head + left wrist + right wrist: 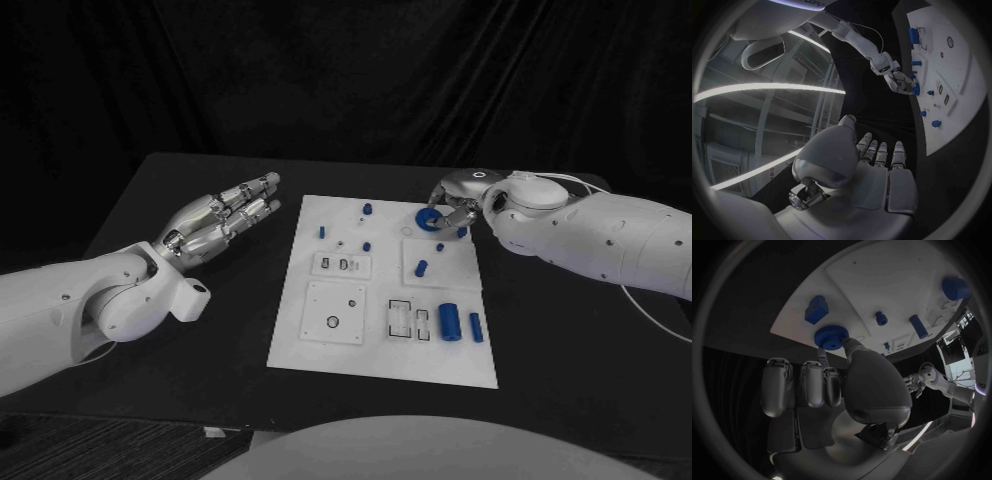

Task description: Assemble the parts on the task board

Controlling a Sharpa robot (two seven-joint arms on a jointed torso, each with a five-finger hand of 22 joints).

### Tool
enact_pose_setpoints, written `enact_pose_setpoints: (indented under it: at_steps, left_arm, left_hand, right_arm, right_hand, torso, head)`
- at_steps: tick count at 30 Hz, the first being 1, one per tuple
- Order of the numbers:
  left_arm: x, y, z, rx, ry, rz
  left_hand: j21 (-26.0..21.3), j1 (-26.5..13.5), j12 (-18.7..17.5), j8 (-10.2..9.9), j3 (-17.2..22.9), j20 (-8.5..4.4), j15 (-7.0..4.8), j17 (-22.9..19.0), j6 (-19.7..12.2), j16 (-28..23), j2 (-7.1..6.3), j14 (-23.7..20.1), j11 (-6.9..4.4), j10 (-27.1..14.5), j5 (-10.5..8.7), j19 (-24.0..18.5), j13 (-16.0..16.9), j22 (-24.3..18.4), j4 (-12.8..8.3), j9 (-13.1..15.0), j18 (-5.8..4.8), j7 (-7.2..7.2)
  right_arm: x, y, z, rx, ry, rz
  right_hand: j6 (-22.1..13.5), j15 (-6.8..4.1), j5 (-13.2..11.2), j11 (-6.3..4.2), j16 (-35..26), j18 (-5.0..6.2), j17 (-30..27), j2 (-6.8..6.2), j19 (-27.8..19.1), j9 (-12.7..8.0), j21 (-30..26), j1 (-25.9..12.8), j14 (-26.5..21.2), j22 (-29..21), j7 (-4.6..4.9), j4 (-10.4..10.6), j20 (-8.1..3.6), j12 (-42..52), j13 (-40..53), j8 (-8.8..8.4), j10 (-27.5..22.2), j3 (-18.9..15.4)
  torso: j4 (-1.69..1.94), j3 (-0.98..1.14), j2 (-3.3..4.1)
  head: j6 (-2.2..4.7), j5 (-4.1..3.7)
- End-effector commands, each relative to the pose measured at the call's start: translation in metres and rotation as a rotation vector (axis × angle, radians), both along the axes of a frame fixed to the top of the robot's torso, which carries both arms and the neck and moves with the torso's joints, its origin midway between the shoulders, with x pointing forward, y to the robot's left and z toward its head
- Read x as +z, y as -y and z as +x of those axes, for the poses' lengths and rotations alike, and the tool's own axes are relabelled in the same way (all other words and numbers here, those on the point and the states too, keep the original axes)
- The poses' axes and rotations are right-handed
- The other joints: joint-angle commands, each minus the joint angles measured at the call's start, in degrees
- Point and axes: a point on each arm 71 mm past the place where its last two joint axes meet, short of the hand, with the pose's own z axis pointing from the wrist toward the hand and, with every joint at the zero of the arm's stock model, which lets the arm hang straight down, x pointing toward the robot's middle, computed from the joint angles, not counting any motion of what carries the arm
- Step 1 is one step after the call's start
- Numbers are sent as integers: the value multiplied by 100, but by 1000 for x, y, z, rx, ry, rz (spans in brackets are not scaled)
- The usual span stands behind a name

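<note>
The right hand (459, 203), in the upper right of the head view, pinches a blue toothed wheel (430, 221) between thumb and a fingertip at the far right edge of the white task board (378, 352); its other fingers curl alongside. Just beside the wheel lies a blue block (816, 309). More small blue parts (450, 322) lie along the board's right side. The left hand (219, 222), at centre left, hovers above the black bench (188, 370) with fingers stretched out, holding nothing.
</note>
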Motion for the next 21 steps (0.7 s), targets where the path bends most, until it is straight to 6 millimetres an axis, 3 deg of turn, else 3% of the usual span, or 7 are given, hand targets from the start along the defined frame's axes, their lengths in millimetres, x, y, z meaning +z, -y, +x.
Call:
enact_pose_setpoints:
  at_steps: [1,5,7,8,11,14,21]
  left_arm:
    - [1,2,-1,-16,7,-19]
    - [1,2,-1,-18,4,-18]
    - [1,2,-1,-19,2,-18]
    - [1,2,-1,-20,1,-18]
    - [1,2,-1,-21,0,-17]
    - [0,2,-1,-23,-3,-17]
    - [-1,4,0,-31,-11,-15]
  left_hand:
    - [-19,72,22,20,23,43,47,-9,25,-21,-3,-2,41,5,37,6,8,-10,-3,9,96,16]
    - [-19,74,21,19,26,48,50,-9,21,-21,-2,-2,45,5,38,6,8,-10,-3,8,98,19]
    - [-19,74,21,19,26,48,50,-9,21,-21,-2,-2,45,5,38,6,8,-10,-3,8,98,19]
    - [-19,74,21,19,26,48,50,-9,21,-21,-2,-2,45,5,38,6,8,-10,-3,8,98,19]
    - [-19,78,20,20,33,56,56,-9,21,-21,0,-2,50,5,42,6,8,-10,-4,7,100,24]
    - [-19,80,20,20,35,58,57,-9,20,-21,1,-2,51,5,44,6,8,-10,-5,7,101,25]
    - [-19,89,16,19,49,75,68,-9,10,-21,5,-2,55,5,53,6,7,-10,-8,6,106,30]
  right_arm:
    - [-9,-2,-3,18,-31,-9]
    - [-9,-3,-4,25,-28,-5]
    - [-9,-3,-4,30,-24,-1]
    - [-9,-4,-5,33,-23,1]
    - [-9,-5,-6,39,-18,6]
    - [-8,-6,-7,47,-14,13]
    - [-4,-10,-10,67,3,31]
  right_hand:
    - [140,-41,291,-27,-11,38,102,55,48,126,-31,95,353,305,-28,-31,-52,20,1510,135,630,62]
    - [263,-58,966,-44,-19,40,91,102,44,358,-48,260,347,312,-48,-188,-71,20,1510,390,630,187]
    - [264,-58,1127,-45,-20,40,89,116,43,429,-53,279,347,315,-50,-230,-71,20,1510,457,630,226]
    - [281,-59,1344,-50,-28,41,79,126,43,490,-59,341,344,316,-53,-295,-76,20,1510,519,630,282]
    - [267,-58,1563,-45,-29,40,77,135,43,583,-66,397,343,320,-49,-384,-73,20,1510,600,630,360]
    - [256,-53,1671,-37,-34,40,69,134,43,644,-72,412,342,321,-37,-431,-68,20,1510,653,630,404]
    - [242,-40,1571,-17,-33,39,70,124,46,713,-74,393,343,329,-15,-465,-59,20,1510,712,630,421]
  torso:
    - [0,2,-1]
    - [5,-2,-2]
    - [3,-3,-2]
    - [0,-4,-1]
    - [-4,-2,0]
    - [-1,-1,1]
    - [-7,-2,-1]
  head:
    - [-3,11]
    - [-3,-2]
    - [-3,-3]
    - [-3,1]
    - [-3,5]
    - [-3,-2]
    - [-3,-22]
